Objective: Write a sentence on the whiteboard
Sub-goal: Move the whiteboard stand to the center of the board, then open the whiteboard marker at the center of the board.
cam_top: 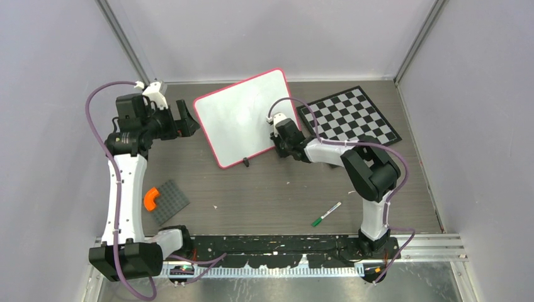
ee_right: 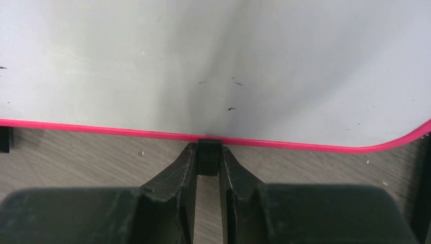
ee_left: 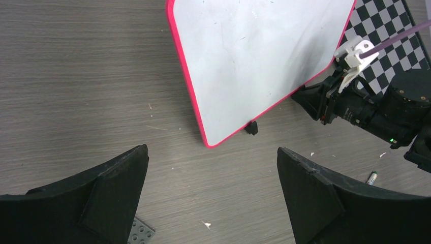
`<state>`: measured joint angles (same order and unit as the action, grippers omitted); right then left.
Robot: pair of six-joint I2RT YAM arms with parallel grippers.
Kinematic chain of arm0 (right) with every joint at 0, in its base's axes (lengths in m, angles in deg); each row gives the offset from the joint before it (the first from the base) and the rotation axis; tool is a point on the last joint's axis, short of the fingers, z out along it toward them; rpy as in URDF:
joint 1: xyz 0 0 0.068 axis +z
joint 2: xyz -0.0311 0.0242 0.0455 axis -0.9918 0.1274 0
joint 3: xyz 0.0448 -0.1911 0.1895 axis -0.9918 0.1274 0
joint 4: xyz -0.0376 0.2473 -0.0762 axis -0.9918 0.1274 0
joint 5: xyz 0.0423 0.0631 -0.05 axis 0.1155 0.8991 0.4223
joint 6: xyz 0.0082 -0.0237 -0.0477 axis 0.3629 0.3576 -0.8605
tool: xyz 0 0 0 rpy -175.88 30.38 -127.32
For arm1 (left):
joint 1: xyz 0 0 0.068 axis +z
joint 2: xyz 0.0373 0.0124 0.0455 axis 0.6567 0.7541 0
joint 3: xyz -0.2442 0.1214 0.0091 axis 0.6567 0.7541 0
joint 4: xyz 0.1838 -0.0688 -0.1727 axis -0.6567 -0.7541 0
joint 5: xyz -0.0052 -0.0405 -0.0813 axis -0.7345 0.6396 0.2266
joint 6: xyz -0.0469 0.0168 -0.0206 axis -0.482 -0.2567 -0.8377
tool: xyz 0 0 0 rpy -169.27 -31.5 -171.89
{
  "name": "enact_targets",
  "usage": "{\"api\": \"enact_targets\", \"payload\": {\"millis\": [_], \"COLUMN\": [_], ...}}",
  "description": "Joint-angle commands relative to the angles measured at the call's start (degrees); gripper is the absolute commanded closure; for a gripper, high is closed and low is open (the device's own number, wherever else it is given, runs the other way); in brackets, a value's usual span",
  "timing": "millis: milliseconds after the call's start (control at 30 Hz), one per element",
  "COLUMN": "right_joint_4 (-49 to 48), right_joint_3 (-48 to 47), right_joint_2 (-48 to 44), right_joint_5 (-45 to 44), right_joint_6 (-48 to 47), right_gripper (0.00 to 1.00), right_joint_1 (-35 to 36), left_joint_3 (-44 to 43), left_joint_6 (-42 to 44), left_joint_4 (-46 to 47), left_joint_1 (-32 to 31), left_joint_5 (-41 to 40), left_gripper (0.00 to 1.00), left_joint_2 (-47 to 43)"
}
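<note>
Two grippers are showing in view, only the right one working at the whiteboard. Right gripper is standing narrow, its fingers clamping a small black clip on the board's red-pink rim, so that the whole white face is lying directly ahead of this tool. Left gripper is standing wide, gripping nothing and hovering over bare table; the board's left short edge is lying just ahead of its fingertips, apart from them. Between the two tools the whiteboard is resting on the table, turned at an angle to the table's edges. Its face is showing only a few small dark specks in the wrist views. One further black clip is sitting at the board's near edge, ahead of the left gripper and to the left of the right one. Behind the right gripper's wrist a black-and-white checkered board is lying flat. Well back from both tools, toward the arm bases, a green marker is lying beside the right arm, and a grey studded plate bearing an orange piece is lying beside the left arm.
</note>
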<state>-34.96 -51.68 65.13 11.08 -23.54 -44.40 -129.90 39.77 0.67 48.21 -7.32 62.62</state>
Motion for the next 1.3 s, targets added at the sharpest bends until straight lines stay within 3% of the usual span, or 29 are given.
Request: {"api": "enact_targets", "payload": {"millis": [0,233,400,567,700,800,933,1067,1267], "right_joint_4": [0.8,0.8,4.8,14.4,32.7,49.0,57.7,68.6,69.7], "right_joint_3": [3.0,7.1,5.4,2.7,-1.7,-4.4,-1.0,4.2,15.5], "right_joint_2": [-5.6,-7.8,-9.8,-17.3,-23.8,-26.7,-34.6,-41.9,-50.0], "right_joint_5": [-1.2,-0.2,3.2,17.2,31.1,37.0,35.7,34.1,35.2], "right_joint_6": [0.0,-0.4,-0.4,-3.8,-14.1,-23.6,-33.3,-52.4,-66.9], "right_gripper": [1.0,0.99,0.57,0.38,0.29,0.27,0.25,0.24,0.31], "right_joint_1": [1.2,1.1,0.4,-2.2,-6.3,-10.3,-13.9,-13.7,-13.5], "left_joint_3": [0.1,1.1,0.5,-1.2,-5.4,-8.7,-7.9,-4.7,-0.5], "left_joint_6": [-0.4,-0.4,-0.3,0.0,5.0,8.0,11.5,13.2,15.6], "left_joint_4": [2.5,3.6,2.4,2.3,-1.8,-7.3,-8.7,-8.8,-9.0], "left_joint_1": [0.4,0.3,0.4,0.3,0.4,0.4,0.4,0.3,0.1], "left_joint_5": [0.5,1.1,2.4,5.4,11.4,14.4,19.3,22.7,25.4], "left_gripper": [0.0,0.0,0.0,0.0,0.0,0.0,0.0,0.0,0.0], "left_joint_2": [-1.5,-1.9,-0.7,0.5,3.1,5.3,5.0,3.3,1.1]}}
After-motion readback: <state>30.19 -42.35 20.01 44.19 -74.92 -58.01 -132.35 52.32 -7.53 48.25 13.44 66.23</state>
